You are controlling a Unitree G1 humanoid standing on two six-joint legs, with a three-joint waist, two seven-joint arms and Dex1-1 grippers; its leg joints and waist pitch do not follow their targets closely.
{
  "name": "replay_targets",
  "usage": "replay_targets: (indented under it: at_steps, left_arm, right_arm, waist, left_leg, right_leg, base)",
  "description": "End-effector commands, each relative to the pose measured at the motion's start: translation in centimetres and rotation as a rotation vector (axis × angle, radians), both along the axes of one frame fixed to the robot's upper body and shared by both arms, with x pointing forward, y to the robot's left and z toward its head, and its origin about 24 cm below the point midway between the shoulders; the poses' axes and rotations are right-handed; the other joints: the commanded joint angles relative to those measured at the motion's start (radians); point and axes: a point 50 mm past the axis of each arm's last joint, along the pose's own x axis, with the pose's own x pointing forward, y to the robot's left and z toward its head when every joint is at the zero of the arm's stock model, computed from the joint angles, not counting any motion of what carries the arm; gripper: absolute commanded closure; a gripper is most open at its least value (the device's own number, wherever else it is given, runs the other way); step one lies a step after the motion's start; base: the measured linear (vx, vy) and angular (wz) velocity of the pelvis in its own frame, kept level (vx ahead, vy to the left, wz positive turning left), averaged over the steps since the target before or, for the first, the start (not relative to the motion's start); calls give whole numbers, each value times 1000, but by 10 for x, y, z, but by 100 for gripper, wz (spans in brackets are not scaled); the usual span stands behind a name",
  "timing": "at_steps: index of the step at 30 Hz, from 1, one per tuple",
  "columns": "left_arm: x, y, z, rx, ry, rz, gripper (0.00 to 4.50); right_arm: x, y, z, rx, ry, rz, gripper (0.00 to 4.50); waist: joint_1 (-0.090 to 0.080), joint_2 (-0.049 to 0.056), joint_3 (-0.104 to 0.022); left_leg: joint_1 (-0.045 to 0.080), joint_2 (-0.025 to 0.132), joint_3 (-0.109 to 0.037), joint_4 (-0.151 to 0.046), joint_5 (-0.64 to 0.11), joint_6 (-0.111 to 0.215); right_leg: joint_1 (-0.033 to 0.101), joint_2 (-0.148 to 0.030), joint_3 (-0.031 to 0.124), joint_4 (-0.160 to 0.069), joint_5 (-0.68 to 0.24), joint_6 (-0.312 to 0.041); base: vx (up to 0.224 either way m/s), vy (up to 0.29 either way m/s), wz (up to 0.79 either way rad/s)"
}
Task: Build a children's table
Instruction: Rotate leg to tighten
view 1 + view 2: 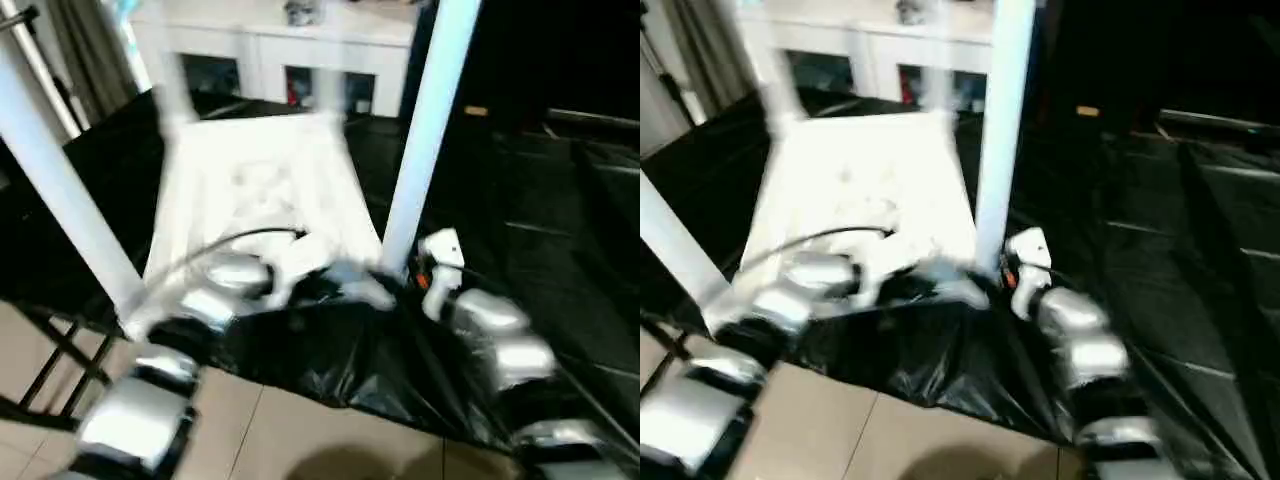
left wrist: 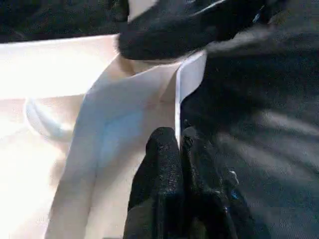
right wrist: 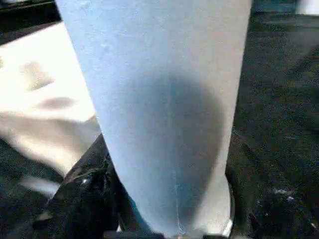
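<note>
Table top (image 1: 260, 190) lay upside down on black sheeting (image 1: 560, 250) over the desk, legs standing up from its corner sockets. Near-left leg (image 1: 55, 190) stood upright in its corner socket. Left hand (image 2: 179, 149) was pinched shut on the thin raised rim (image 2: 187, 82) at the top's near edge, probably to steady the top while a leg was worked. Near-right leg (image 1: 430, 130) stood upright in its socket; right hand (image 3: 164, 219) sat at its base, dark fingers (image 3: 82, 196) either side of the tube, apparently clasping it, likely to press or twist it home. Behind: white cabinet (image 1: 290, 55) with glass doors, well apart. Rumpled sheeting bunched at the near edge by both forearms; could snag.
</note>
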Motion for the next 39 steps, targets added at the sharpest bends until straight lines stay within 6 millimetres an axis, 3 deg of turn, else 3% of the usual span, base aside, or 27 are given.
replay_targets:
  at_steps: [1,4,7,8,9,11,17,19,22,27,31,32,33,39]
  left_arm:
    - [-13,-24,-15,-1,54,-27,450]
    - [-15,-35,-14,-12,30,-29,450]
    - [-15,-36,-14,-12,21,-36,450]
    - [-15,-36,-14,-12,21,-36,450]
    - [-15,-33,-13,-8,8,-42,450]
    - [-14,-27,-12,-2,3,-49,450]
    - [-12,-1,-10,44,1,-118,450]
    - [-12,3,-9,51,4,-134,450]
    - [-12,16,-7,75,17,-187,450]
    - [-15,31,-5,111,65,-297,450]
    - [-15,36,-4,133,67,-315,450]
    - [-15,37,-4,138,71,-321,450]
    - [-15,38,-4,143,76,-327,450]
    - [-13,43,-2,147,81,-326,450]
  right_arm:
    - [-4,14,-16,-55,74,-60,196]
    - [-4,36,-10,-43,33,-33,196]
    - [-1,37,-5,-54,-1,-33,196]
    - [-1,37,-5,-55,-3,-35,161]
    - [1,31,-2,-48,-15,-22,140]
    - [2,21,2,-59,-32,10,120]
    - [-5,-3,8,-99,-30,256,109]
    - [-7,-6,9,-105,-30,294,109]
    - [-13,-12,13,-74,-7,436,109]
    - [-18,-16,18,-44,29,611,147]
    - [-20,-15,19,-48,48,669,182]
    - [-21,-15,19,-47,55,687,182]
    - [-21,-15,19,-46,60,702,185]
    - [-23,-12,19,-32,81,751,194]
  waist:
    - [-3,-7,-45]
    - [-10,-8,-45]
    - [-12,-6,-45]
    - [-12,-5,-45]
    - [-12,5,-44]
    - [-13,-2,-47]
    - [-8,-1,-57]
    - [-7,-1,-60]
    - [-2,1,-60]
    - [11,0,-56]
    - [23,-2,-57]
    - [23,-2,-57]
    - [23,-8,-57]
    - [29,-6,-59]
  left_leg:
    - [-6,17,0,-79,-224,51]
    - [-8,14,0,-79,-237,61]
    - [-8,13,0,-78,-245,70]
    - [-9,13,0,-79,-246,70]
    - [-8,13,-1,-80,-250,68]
    - [-9,14,-2,-79,-252,71]
    - [-19,16,1,-66,-143,127]
    - [-18,18,2,-61,-99,153]
    - [-16,21,4,-59,-98,169]
    - [-12,25,7,-63,-140,149]
    - [-10,26,8,-63,-132,130]
    - [-9,26,8,-63,-129,129]
    - [-10,26,8,-63,-126,130]
    - [-11,25,8,-60,-98,138]
  right_leg:
    - [45,-50,44,-94,-382,-170]
    - [45,-48,42,-94,-371,-170]
    - [44,-48,43,-97,-385,-164]
    - [44,-49,43,-97,-390,-162]
    - [44,-49,43,-97,-390,-162]
    - [48,-48,42,-95,-373,-166]
    - [59,-49,44,-71,-167,-229]
    - [60,-47,43,-59,-62,-266]
    - [62,-47,42,-55,-34,-284]
    - [60,-48,41,-60,-108,-280]
    - [59,-50,44,-57,-110,-276]
    - [59,-50,44,-56,-106,-277]
    - [60,-50,44,-57,-106,-276]
    - [61,-52,43,-53,-83,-279]
  base:
    - [0,0,0]
    - [0,0,0]
    - [0,0,0]
    - [0,0,0]
    - [0,0,0]
    - [0,0,0]
    - [0,0,0]
    - [0,0,0]
    - [0,0,0]
    - [0,0,0]
    - [0,0,0]
    - [0,0,0]
    - [0,0,0]
    - [0,0,0]
